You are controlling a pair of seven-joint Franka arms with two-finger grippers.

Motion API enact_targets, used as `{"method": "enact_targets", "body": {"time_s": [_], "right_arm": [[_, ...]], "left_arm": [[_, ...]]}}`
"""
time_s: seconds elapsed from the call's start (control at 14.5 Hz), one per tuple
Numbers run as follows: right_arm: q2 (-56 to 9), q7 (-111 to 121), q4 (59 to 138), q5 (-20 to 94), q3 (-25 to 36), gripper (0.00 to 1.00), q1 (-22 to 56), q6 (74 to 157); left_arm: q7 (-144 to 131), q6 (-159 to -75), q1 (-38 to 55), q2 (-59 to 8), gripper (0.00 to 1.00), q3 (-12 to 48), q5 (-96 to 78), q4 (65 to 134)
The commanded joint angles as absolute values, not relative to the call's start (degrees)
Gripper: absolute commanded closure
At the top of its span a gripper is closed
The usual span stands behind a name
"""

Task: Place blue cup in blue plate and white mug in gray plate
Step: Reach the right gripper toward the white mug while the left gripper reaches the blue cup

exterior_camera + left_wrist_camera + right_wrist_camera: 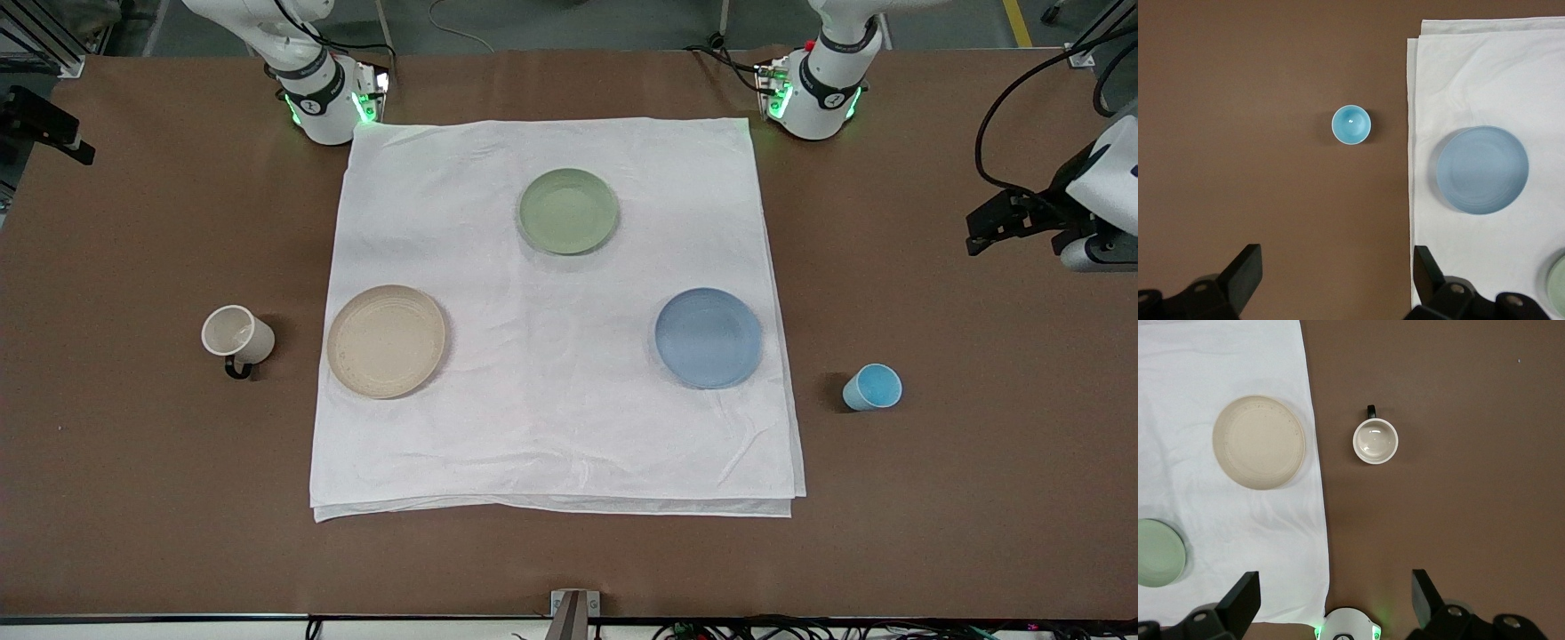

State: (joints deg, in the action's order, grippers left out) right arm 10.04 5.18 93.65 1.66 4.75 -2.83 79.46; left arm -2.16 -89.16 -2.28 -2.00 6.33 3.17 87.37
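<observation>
The blue cup (1351, 125) stands upright on bare table beside the cloth, near the blue plate (1482, 169); the mug (1375, 441) stands likewise by the gray plate (1259, 442). Our left gripper (1338, 277) and right gripper (1336, 600) hang high, each spread wide. We should descend centred over each rim, keeping off the mug's handle (1371, 410).
</observation>
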Motion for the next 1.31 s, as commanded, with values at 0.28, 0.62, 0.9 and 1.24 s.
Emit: {"method": "enact_targets", "body": {"time_s": [0.28, 0.62, 0.9, 1.24], "right_arm": [[11.1, 4.6, 94.7, -0.6, 3.9, 0.00, -2.0, 79.9], [5.9, 3.9, 93.3, -0.6, 4.0, 0.00, -2.7, 79.5], [-3.7, 4.5, 92.1, -0.6, 4.4, 0.00, -3.9, 89.9], [-17.4, 4.5, 92.1, -0.5, 4.3, 0.00, -4.7, 104.3]], "left_arm": [[-1.0, -90.6, -3.5, -4.1, 0.00, 6.3, 2.6, 86.1], [-0.9, -101.9, -4.9, -11.1, 0.00, 6.2, 2.5, 91.2], [-2.3, -119.0, -6.4, -12.5, 0.00, 6.2, 2.5, 104.2], [-2.6, -129.5, -7.5, -21.2, 0.30, 6.2, 2.5, 105.6]]}}
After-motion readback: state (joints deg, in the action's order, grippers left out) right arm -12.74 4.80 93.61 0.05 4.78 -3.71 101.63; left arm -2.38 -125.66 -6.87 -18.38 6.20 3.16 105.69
